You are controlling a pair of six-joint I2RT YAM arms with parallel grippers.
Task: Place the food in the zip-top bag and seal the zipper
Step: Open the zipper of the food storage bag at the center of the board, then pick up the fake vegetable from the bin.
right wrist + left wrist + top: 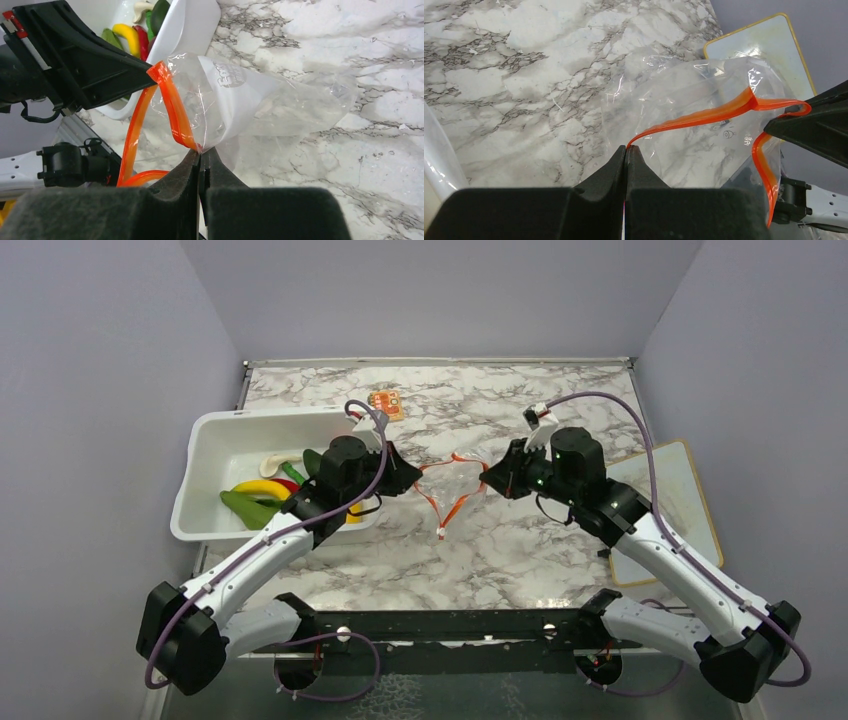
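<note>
The clear zip-top bag [455, 485] hangs between my two grippers, above the marble table. Its orange-red zipper [452, 508] is spread in a diamond, so the mouth stands open. My left gripper [407, 478] is shut on the zipper's left end [644, 134]. My right gripper [490, 480] is shut on the zipper's right end [175, 110]. The bag [694, 115] looks empty in both wrist views. The food lies in a white tub [225, 432]: a yellow banana [258, 487], a green chilli [248, 508], and a red piece [142, 44] beside the banana [127, 36]. A flat orange packet [386, 403] lies on the table behind.
The white tub stands at the left, close behind the left gripper, and its corner shows in the right wrist view [187, 30]. A flat yellow-rimmed board [665, 502] lies at the right under the right arm. Grey walls close in three sides.
</note>
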